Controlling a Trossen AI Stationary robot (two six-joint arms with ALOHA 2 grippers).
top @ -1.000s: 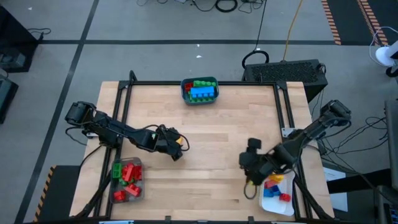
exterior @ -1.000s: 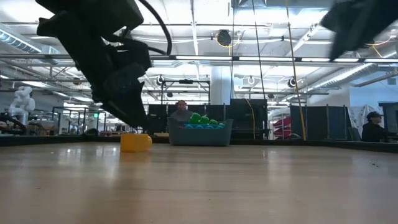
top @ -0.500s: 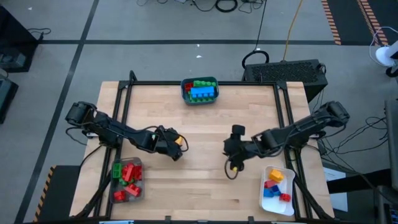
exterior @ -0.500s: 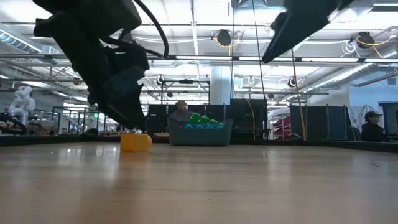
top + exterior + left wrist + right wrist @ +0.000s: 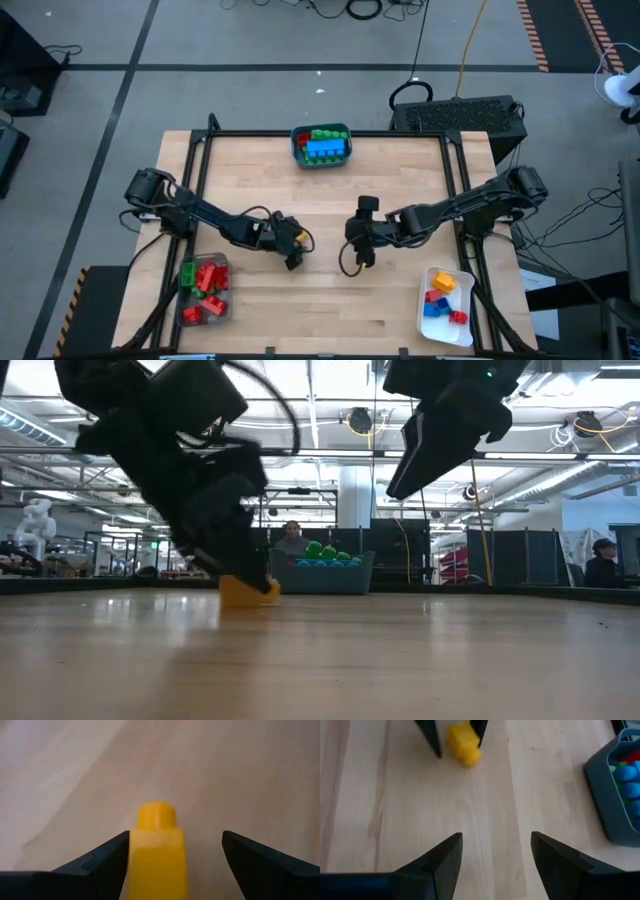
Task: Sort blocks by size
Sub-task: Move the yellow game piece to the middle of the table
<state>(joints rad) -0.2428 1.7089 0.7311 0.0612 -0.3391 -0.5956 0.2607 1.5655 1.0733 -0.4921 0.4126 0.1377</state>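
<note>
Left gripper (image 5: 175, 865): jaws open, straddling the yellow block (image 5: 156, 852), which sits on the worktop (image 5: 330, 300) against one jaw, long axis running out along the fingers. Right gripper (image 5: 492, 865): jaws open and empty, hovering near centre, facing the same block (image 5: 462, 742); the left is nearer. Bare wood lies between. Outward: the teal bin (image 5: 321, 146) of blocks at the far edge, red and green blocks (image 5: 204, 288) at front left, the white tray (image 5: 445, 305) at front right.

- We see a grey floor (image 5: 250, 40) with cables around the wooden worktop (image 5: 330, 300).
- Beyond it we see ceiling lights (image 5: 330, 453) and a seated person (image 5: 601, 565).
</note>
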